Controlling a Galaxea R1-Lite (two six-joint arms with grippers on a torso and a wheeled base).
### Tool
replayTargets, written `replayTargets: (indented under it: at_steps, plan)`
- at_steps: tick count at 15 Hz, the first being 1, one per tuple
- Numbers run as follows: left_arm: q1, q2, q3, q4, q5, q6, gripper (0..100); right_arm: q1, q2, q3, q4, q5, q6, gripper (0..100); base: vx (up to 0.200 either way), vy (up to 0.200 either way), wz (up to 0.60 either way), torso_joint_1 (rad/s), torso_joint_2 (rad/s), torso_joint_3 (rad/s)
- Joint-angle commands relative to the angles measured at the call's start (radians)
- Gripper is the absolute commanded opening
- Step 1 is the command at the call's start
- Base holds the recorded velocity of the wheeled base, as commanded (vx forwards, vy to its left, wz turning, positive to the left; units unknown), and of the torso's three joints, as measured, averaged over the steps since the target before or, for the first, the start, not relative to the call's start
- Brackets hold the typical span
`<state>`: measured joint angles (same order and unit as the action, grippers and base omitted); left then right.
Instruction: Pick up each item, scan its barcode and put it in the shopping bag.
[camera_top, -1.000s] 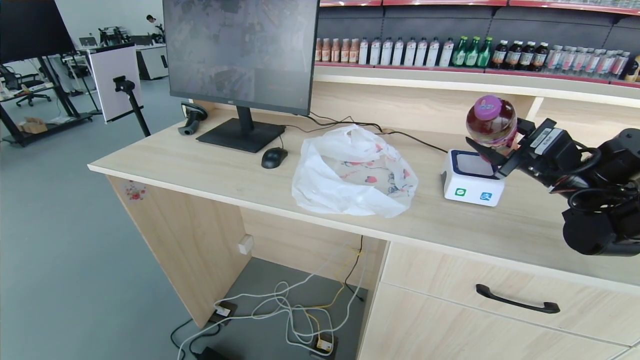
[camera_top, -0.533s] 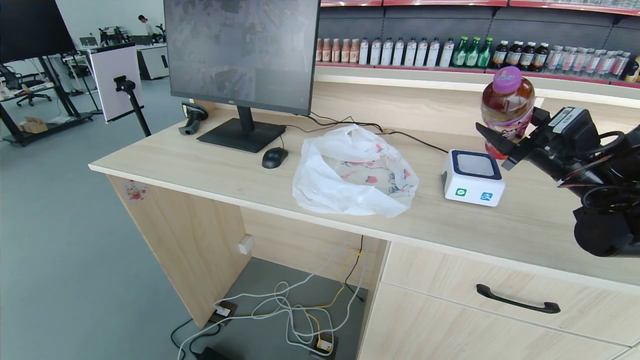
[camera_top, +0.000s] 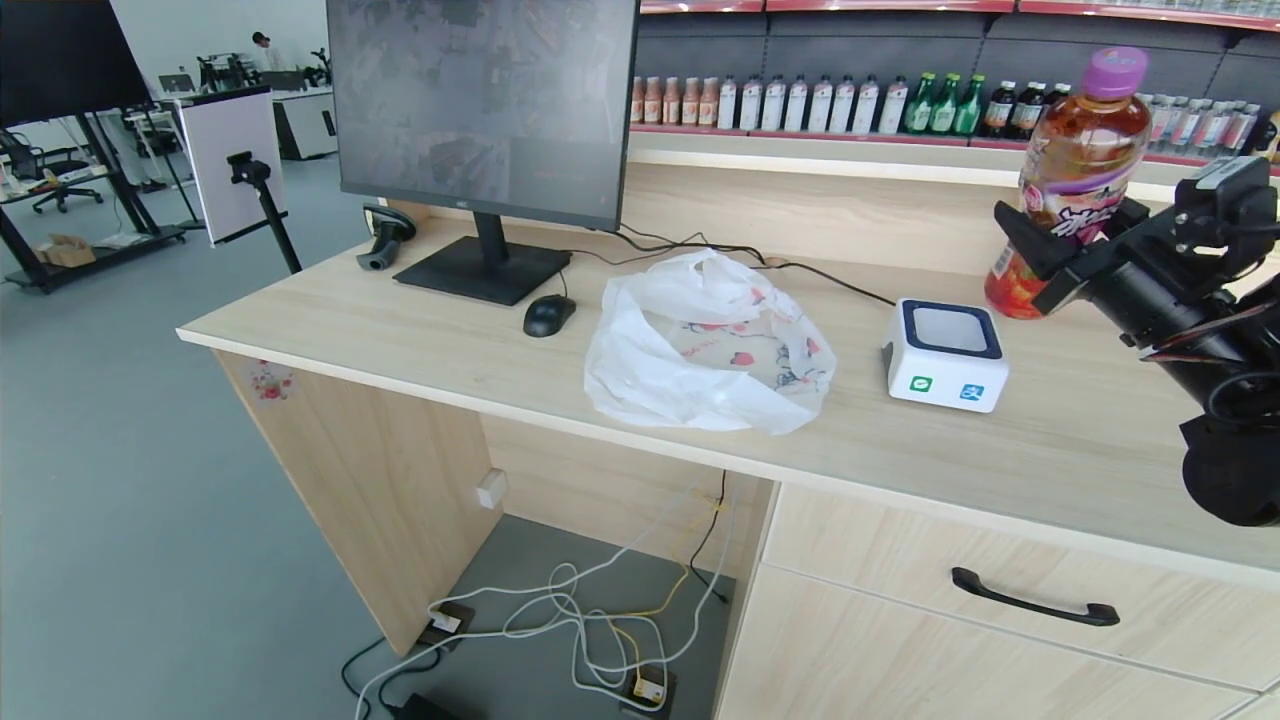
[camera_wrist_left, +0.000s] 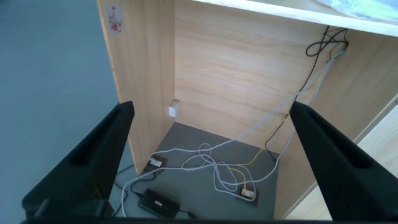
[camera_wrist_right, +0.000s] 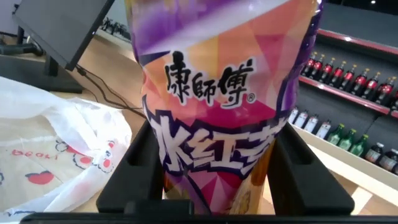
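Hiding its contents, the shopping bag lies crumpled. Our right gripper clamps the purple-capped bottle; our left gripper gapes.

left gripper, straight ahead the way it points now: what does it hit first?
The left gripper points into the gap under the desk. Nearby the way is free; first contact is likely the cables on the floor, or the desk's back panel behind them. Depth is unclear.
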<state>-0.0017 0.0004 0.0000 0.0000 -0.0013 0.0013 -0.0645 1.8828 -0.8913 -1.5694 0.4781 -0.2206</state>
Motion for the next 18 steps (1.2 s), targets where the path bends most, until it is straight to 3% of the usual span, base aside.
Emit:
replayTargets:
  at_steps: [1,6,10,12,18]
  plan:
    - [0.000,0.000,0.000,0.000,0.000,0.000,100,0.002,-0.028,0.028,-0.001,-0.022,0.023,0,0.000,0.000,0.00,0.000,0.00,0.000]
    - [0.000,0.000,0.000,0.002,0.000,0.000,100,0.037,-0.050,0.129,-0.001,-0.157,0.086,0,0.000,0.000,0.00,0.000,0.00,0.000]
    - [0.000,0.000,0.000,0.002,0.000,0.000,100,0.112,-0.073,0.176,-0.001,-0.349,0.190,0,0.000,0.000,0.00,0.000,0.00,0.000]
    - [0.000,0.000,0.000,0.002,0.000,0.000,100,0.137,-0.071,0.175,-0.001,-0.363,0.191,0,0.000,0.000,0.00,0.000,0.00,0.000]
    - [0.000,0.000,0.000,0.002,0.000,-0.003,100,0.143,-0.077,0.173,-0.001,-0.362,0.195,0,0.000,0.200,0.00,0.003,0.00,-0.002]
